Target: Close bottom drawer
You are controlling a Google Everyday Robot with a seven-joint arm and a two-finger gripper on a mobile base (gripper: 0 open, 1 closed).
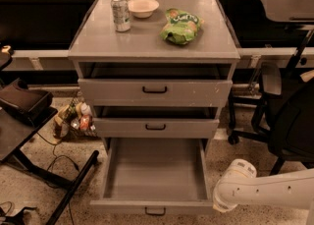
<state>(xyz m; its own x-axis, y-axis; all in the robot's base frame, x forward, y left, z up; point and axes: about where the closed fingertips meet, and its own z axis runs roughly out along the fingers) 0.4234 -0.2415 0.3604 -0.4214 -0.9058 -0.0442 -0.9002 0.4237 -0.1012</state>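
The gripper [231,195] ends the white arm [277,189], and it is shut, though I cannot tell if it holds anything, while the bottom drawer [155,170] stands pulled far out just to its left.

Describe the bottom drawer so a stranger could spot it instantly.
Find the grey cabinet with a can and bowl on top. The bottom drawer is the lowest of its three. Unlike the two above, it is pulled far out, empty tray showing; the white arm sits by its right front corner, gripper out of view.
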